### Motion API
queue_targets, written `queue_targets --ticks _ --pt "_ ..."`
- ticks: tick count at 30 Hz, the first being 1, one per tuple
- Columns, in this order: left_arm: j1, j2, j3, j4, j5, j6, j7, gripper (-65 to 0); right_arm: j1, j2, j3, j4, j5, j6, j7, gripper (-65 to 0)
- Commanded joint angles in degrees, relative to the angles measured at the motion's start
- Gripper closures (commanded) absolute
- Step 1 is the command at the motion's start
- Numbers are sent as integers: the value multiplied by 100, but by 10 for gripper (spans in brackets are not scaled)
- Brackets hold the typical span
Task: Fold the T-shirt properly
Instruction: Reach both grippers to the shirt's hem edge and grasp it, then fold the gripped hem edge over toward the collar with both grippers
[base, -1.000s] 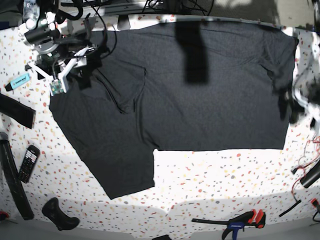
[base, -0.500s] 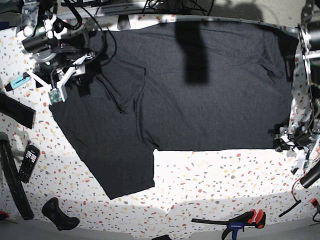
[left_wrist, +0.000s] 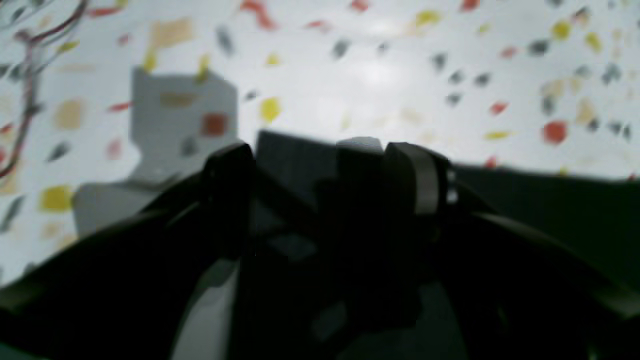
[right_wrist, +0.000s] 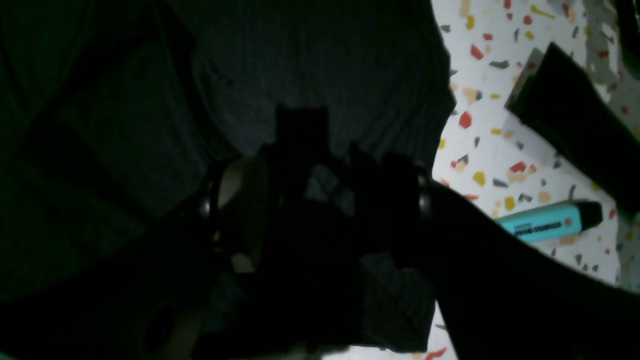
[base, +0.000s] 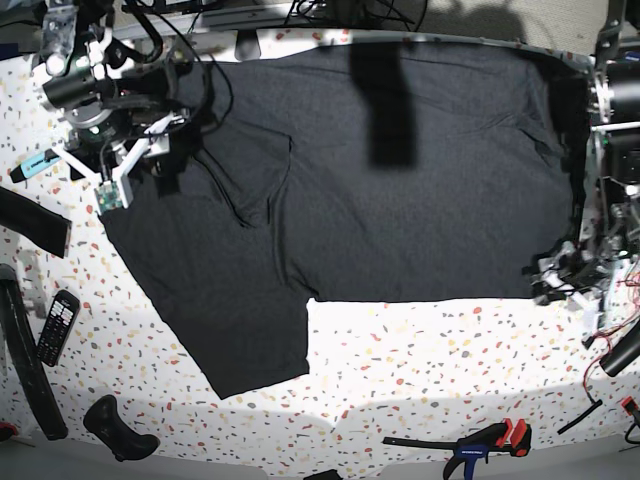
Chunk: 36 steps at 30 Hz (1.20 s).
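Lying spread flat on the speckled tabletop (base: 420, 350), the T-shirt (base: 400, 200) reaches both grippers. The left gripper (left_wrist: 320, 175) sits at its lower corner, fingers apart astride the hem. The right gripper (right_wrist: 315, 165) hovers over cloth at the opposite edge; it is partly open. A blue marker (right_wrist: 547, 223) lies beside it.

Matt charcoal cloth T-shirt (base: 400, 200), finely ribbed weave, softly creased toward 9 o'clock. Smooth, faintly glossy speckled terrazzo-look table (base: 450, 350). Shiny pale-blue plastic highlighter (right_wrist: 545, 223) at 3 o'clock in the right wrist view.
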Motion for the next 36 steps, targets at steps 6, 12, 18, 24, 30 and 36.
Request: queue_targets --ticks 6,12,18,24,30,36 --pt "-155 57 -11 52 570 -2 -61 -371 251 50 31 105 -11 20 33 -349" --pt "-155 66 -11 52 442 33 -61 -1 739 48 24 -175 286 37 90 -349" --pt "-155 68 -11 52 345 28 -61 0 1904 48 24 -1482 284 37 170 -349" --pt "-155 98 -11 52 146 15 -61 0 3447 48 24 -3403 282 343 103 -349" --pt "-151 101 -11 52 146 13 -55 0 4736 52 -4 -5414 280 822 356 -349" --pt "-140 144 -11 52 149 13 -55 0 5598 50 -251 -7121 168 1351 1045 -349"
